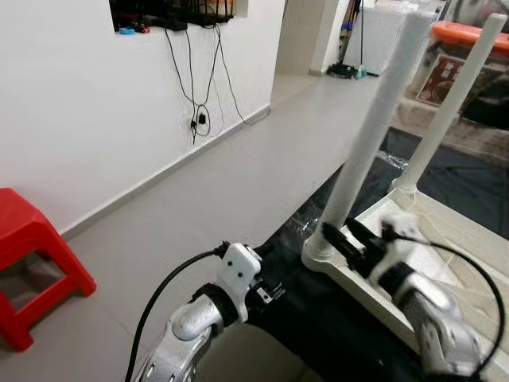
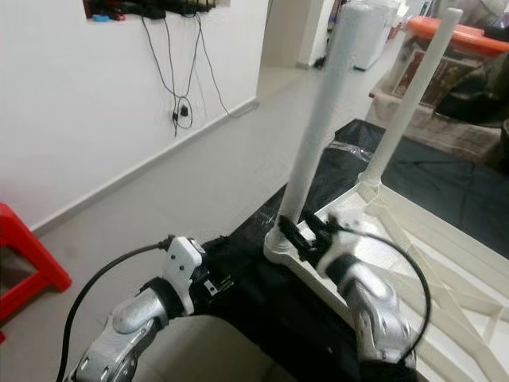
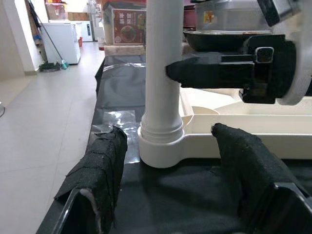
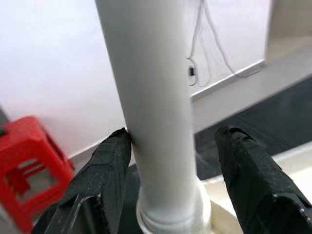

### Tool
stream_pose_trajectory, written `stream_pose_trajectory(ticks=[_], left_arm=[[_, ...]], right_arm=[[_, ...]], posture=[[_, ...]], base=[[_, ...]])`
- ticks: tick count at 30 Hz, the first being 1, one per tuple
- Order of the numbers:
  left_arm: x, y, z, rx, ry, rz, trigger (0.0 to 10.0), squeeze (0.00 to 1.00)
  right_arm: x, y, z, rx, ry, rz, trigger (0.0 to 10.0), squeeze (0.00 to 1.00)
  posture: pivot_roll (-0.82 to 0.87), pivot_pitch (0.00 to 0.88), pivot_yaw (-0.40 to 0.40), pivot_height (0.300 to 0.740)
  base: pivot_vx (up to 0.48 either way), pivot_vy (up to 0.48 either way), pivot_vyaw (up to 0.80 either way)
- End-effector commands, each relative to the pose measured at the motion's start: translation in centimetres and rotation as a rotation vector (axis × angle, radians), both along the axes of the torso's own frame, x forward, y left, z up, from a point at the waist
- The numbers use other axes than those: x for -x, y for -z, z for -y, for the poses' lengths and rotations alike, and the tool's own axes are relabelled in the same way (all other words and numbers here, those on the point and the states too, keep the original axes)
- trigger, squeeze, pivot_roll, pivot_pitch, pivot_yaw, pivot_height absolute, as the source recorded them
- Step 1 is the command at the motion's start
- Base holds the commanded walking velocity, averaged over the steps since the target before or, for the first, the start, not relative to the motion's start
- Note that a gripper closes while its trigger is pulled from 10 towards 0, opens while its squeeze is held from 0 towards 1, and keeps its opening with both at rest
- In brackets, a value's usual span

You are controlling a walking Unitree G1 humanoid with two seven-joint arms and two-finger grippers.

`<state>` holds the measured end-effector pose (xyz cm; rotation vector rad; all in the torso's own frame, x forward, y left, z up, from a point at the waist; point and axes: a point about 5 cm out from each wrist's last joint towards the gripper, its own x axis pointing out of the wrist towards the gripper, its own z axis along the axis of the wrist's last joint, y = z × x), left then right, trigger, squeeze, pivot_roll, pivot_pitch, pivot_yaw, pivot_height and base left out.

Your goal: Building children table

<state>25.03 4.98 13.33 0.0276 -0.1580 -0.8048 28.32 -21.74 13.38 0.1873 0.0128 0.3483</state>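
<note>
Currently we have the right end effector (image 2: 301, 236) open around the base of the near leg (image 1: 370, 131) of the upturned table (image 2: 445, 263), left end effector (image 3: 170, 161) open beside its socket; rigid, smooth, light plastic, best gripped low.

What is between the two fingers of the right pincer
The near white table leg stands between the right pincer fingers, as the right wrist view shows; one finger touches it, the other stands apart.

Left gripper (image 3: 165, 146) jaws open before the white leg (image 3: 163, 73).
</note>
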Motion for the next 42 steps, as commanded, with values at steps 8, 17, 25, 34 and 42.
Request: stream_pose_trajectory(ticks=[8,17,25,34,42], left_arm=[[-0.1,0.4,0.1,-0.01,0.005,-0.016,10.0,0.0],[-0.1,0.4,0.0,-0.01,0.005,-0.019,10.0,0.0],[-0.4,0.8,-0.1,-0.024,-0.015,-0.037,10.0,0.0],[-0.4,1.0,0.0,-0.028,-0.009,-0.05,10.0,0.0],[-0.7,1.4,-0.1,-0.049,-0.032,-0.068,10.0,0.0]], right_arm=[[3.4,0.9,-0.5,-0.044,0.174,0.023,10.0,0.0],[4.2,0.7,0.4,-0.052,0.355,0.027,10.0,0.0],[4.1,0.1,0.7,-0.034,0.491,0.046,10.0,0.0],[3.8,0.5,-0.8,-0.016,0.539,0.025,10.0,0.0],[3.1,-0.2,-1.5,-0.013,0.517,0.055,10.0,0.0]], posture=[[0.13,0.0,-0.09,0.74],[0.12,0.0,-0.088,0.74],[0.12,0.0,-0.088,0.74],[0.12,0.0,-0.082,0.74],[0.12,0.0,-0.083,0.74]], base=[[0.0,0.0,-0.58],[0.0,0.0,-0.77],[0.0,0.0,-0.77],[0.0,0.032,-0.77],[0.0,0.146,-0.77]])
